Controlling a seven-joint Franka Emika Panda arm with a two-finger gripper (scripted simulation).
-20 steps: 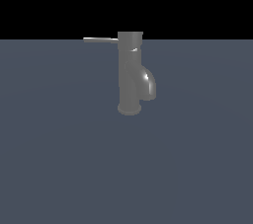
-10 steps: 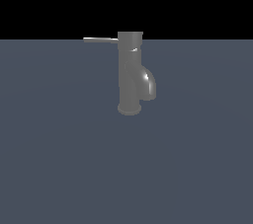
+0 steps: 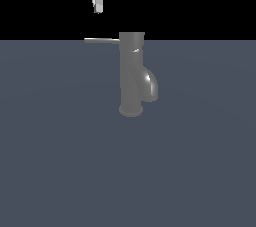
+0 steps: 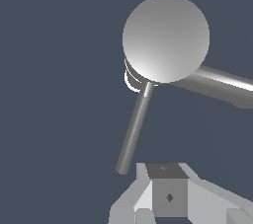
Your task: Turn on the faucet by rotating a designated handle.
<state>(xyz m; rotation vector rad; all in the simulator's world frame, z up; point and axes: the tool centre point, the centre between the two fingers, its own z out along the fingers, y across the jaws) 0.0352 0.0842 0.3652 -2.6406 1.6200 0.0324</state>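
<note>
While faucet upright, handle horizontal, pointing exterior-view left.

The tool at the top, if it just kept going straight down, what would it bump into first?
Probably the handle, near its free end: the tool hangs above it. Depth is unclear, so it might slip past.

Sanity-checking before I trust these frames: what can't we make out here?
- Pincer: cut off by the top edge in the exterior view, by the bottom edge in the wrist view; open or shut unclear.
- Faucet base: hidden under its own top cap in the wrist view.
- Gap between pincer and handle: depth unreadable.
</note>
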